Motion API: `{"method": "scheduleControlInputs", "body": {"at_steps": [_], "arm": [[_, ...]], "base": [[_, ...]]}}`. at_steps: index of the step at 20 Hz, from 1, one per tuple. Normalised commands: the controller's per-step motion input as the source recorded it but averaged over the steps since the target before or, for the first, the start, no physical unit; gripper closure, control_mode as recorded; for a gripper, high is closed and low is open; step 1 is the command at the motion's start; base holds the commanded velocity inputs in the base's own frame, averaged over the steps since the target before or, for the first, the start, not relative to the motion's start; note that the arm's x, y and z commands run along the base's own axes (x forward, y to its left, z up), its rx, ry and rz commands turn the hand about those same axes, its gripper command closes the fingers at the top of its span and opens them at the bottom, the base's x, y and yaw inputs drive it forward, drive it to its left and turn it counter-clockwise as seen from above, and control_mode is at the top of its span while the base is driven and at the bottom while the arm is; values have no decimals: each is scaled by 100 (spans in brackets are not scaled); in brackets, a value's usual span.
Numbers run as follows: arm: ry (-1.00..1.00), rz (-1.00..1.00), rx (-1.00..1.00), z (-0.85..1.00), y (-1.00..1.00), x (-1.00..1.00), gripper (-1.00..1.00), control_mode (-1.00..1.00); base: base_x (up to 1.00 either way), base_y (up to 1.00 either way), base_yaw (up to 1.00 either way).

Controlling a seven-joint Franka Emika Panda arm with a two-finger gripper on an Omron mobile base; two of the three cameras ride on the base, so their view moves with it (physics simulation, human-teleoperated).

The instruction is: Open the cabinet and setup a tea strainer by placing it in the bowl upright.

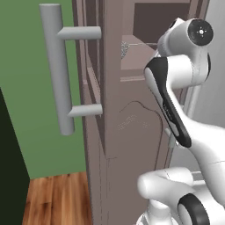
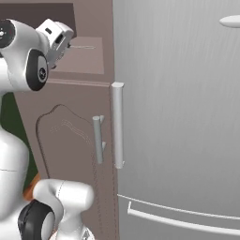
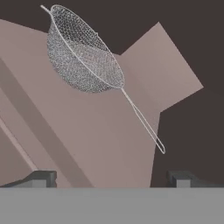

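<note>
step: cabinet (image 1: 94, 88) open, we reach for strainer (image 3: 83, 54) | end effector (image 3: 111, 178): fingers apart, empty | next: we close on its handle

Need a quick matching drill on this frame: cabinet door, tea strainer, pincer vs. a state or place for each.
Things:
1. cabinet door
2. tea strainer
3. pincer
4. bar handle

States or places:
A. on the shelf inside the cabinet
B. open, holding nothing
C. swung open
D. grey, upright on the door

Pairs: 1-C, 2-A, 3-B, 4-D
</note>
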Motion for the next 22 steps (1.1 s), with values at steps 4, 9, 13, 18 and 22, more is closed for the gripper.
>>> {"method": "scheduleControlInputs", "body": {"at_steps": [4, 9, 13, 18, 22], "arm": [[0, 0, 0, -9, 0, 37, -100, -100], [0, 0, 0, -1, 0, 40, -100, -100], [0, 0, 0, 0, 0, 46, -100, -100], [4, 0, 0, 0, 0, 41, -100, -100], [5, 0, 0, 0, 0, 36, -100, -100]], "base": [[0, 0, 0], [0, 0, 0], [0, 0, 0], [0, 0, 0], [0, 0, 0]]}}
